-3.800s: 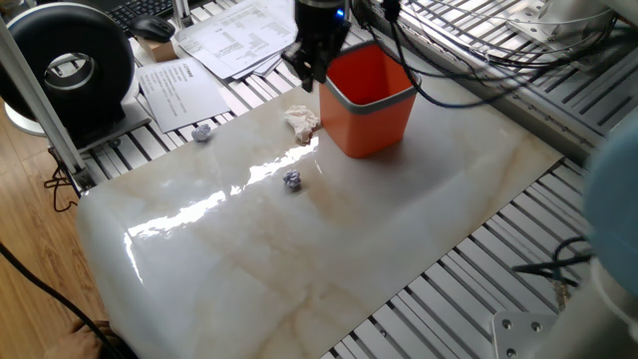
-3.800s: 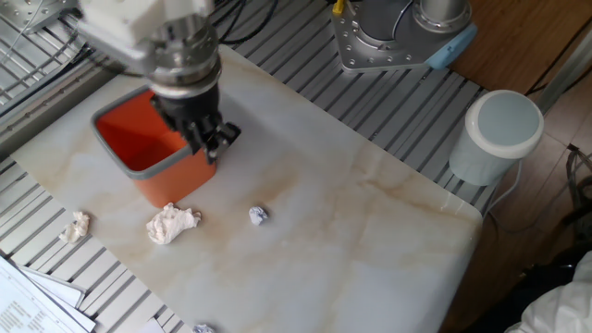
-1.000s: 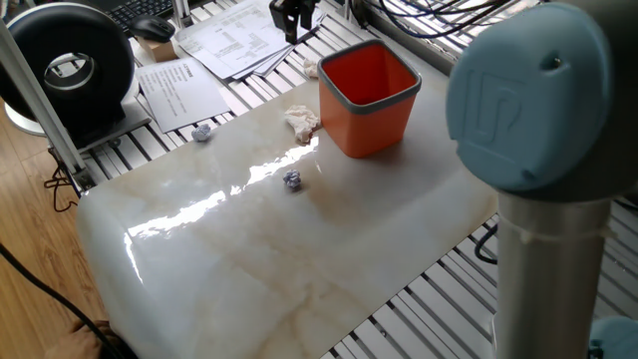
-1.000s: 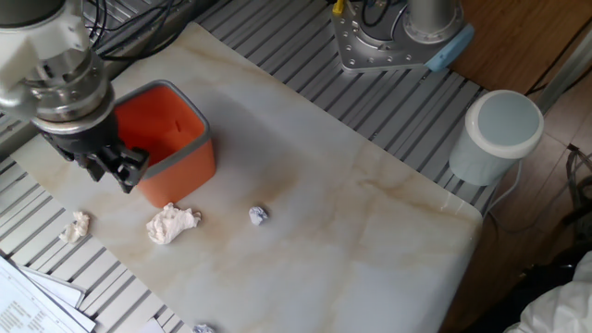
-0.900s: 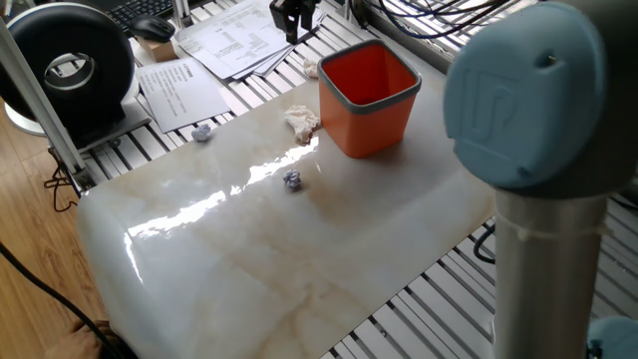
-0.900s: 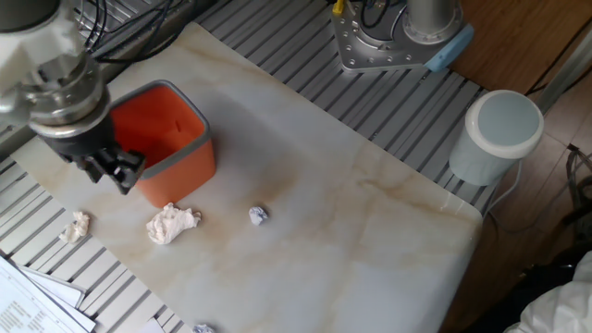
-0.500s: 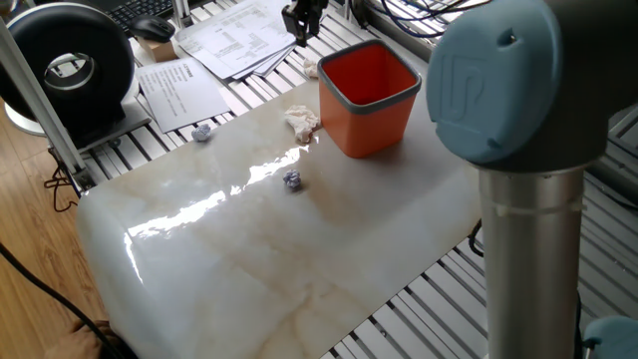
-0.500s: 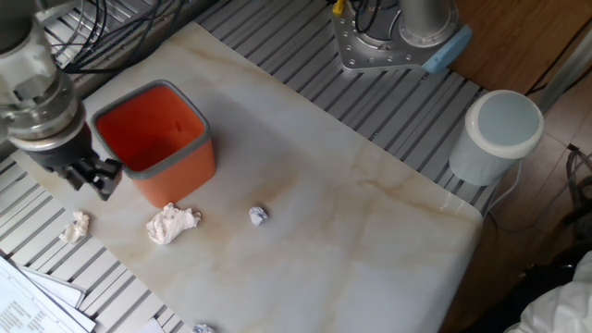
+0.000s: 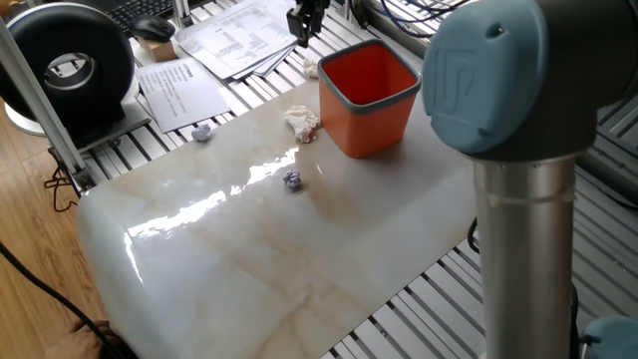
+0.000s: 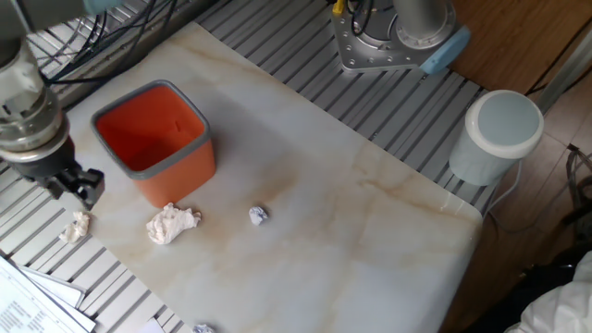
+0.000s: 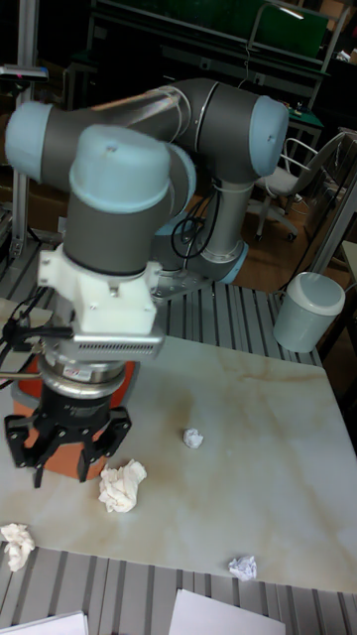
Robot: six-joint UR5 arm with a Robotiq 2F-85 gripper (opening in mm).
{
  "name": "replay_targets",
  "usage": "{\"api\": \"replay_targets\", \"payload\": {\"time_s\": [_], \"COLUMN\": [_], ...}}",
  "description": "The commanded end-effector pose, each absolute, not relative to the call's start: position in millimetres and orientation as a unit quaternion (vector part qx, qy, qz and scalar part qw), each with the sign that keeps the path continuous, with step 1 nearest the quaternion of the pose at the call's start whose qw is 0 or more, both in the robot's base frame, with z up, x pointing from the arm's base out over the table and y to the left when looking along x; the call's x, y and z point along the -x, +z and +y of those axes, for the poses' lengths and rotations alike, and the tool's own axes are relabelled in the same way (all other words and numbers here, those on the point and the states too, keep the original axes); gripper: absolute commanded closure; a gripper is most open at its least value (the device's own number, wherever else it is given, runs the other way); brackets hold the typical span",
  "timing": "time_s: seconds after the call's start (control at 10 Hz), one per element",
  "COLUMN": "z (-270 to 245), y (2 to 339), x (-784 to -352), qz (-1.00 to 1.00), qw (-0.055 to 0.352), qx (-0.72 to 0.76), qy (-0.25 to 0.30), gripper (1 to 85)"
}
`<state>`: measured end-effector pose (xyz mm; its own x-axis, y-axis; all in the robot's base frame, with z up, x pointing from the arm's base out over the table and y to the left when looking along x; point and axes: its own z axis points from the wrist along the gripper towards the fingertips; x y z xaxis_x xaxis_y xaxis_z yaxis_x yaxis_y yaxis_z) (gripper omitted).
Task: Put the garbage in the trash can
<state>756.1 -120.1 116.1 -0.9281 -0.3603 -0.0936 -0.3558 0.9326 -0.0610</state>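
Observation:
The trash can (image 9: 367,95) is an orange bin with a grey rim, upright on the marble slab (image 9: 259,249). A cream tissue wad (image 10: 171,223) lies just in front of it. A smaller cream scrap (image 10: 76,226) lies at the slab's edge beside the bin. One bluish paper ball (image 10: 258,215) sits mid-slab and another (image 9: 202,132) near the papers. My gripper (image 10: 81,186) hovers open and empty well above the table near the small cream scrap, outside the bin. In the tall fixed view my gripper (image 11: 67,456) hides most of the trash can (image 11: 91,466).
Printed sheets (image 9: 239,35) and a black round device (image 9: 70,65) lie beyond the slab. A white lidded cylinder (image 10: 499,134) stands by the robot base (image 10: 398,37). The arm's big elbow (image 9: 518,80) blocks the right side of one fixed view. Slatted metal surrounds the slab.
My gripper has moved from over the trash can's rim to outside it, toward the small cream scrap at the slab's edge. The scraps and bin have not moved.

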Motion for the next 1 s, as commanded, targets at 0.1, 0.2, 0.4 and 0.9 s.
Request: {"api": "replay_targets", "payload": {"time_s": [0.1,0.2,0.4,0.9], "z": [-142.8,-136.9,-143.0,-142.5], "y": [89.8,89.7,61.8,51.3], "x": [-765.3,-765.7,-779.6,-768.5], "qz": [0.980,0.979,0.975,0.976], "qw": [0.053,0.056,0.069,0.054], "qx": [0.192,0.198,0.213,0.213], "qy": [-0.023,-0.013,-0.017,-0.005], "gripper": [29.3,27.0,26.7,25.3]}}
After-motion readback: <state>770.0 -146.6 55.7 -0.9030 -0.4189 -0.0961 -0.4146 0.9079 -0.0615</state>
